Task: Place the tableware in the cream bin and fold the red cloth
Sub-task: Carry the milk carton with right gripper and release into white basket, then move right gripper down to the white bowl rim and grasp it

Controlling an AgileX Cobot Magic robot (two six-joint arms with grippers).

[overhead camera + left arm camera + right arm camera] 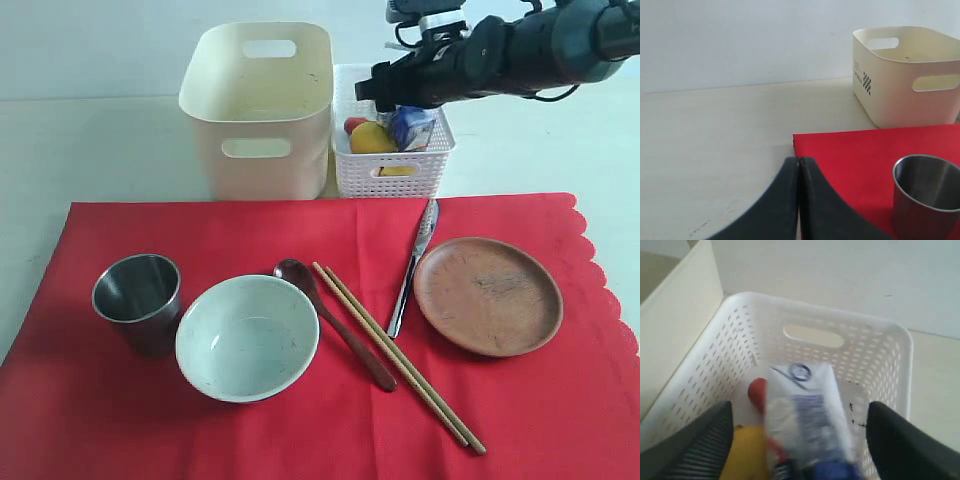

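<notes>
The left gripper (800,165) is pressed tight together, holding nothing, over the table beside a corner of the red cloth (100,420). The cloth lies flat. On it, closest, sit the pale bowl (247,337) and the steel cup (137,300), touching. Next come the dark spoon (335,325), the chopsticks (398,358), the brown plate (487,295) and the knife (413,265). Behind the cloth stands the cream bin (300,160). Beside it is a white basket (390,178) with a lemon (372,138) and a milk carton (412,128). The right gripper (801,407) hangs over the basket, spread wide, with the carton between its fingers but not pinched.
</notes>
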